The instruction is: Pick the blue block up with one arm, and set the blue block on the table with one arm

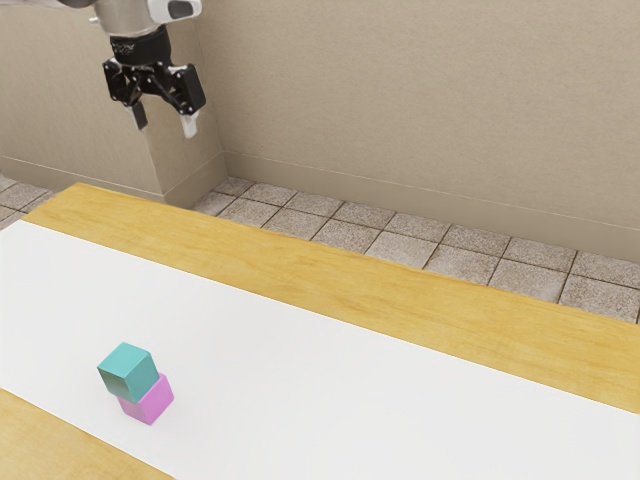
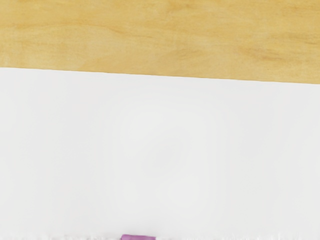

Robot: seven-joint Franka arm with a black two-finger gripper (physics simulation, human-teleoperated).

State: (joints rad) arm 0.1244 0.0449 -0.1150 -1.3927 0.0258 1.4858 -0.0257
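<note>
Line up over the blue block (image 1: 128,372) first.
My tool (image 1: 165,121) is spread wide, high and well apart from the blue block, which seems perched off-centre on the pink block (image 1: 150,400). I should grip only the upper one squarely, lift straight, then lower it gently onto the worktop (image 1: 330,275).

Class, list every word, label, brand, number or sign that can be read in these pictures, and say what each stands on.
Legible texts: none.
Upper body of the black gripper: faint pale marks, too small to read.
Blue block, pink block, white sheet: no writing visible.
</note>
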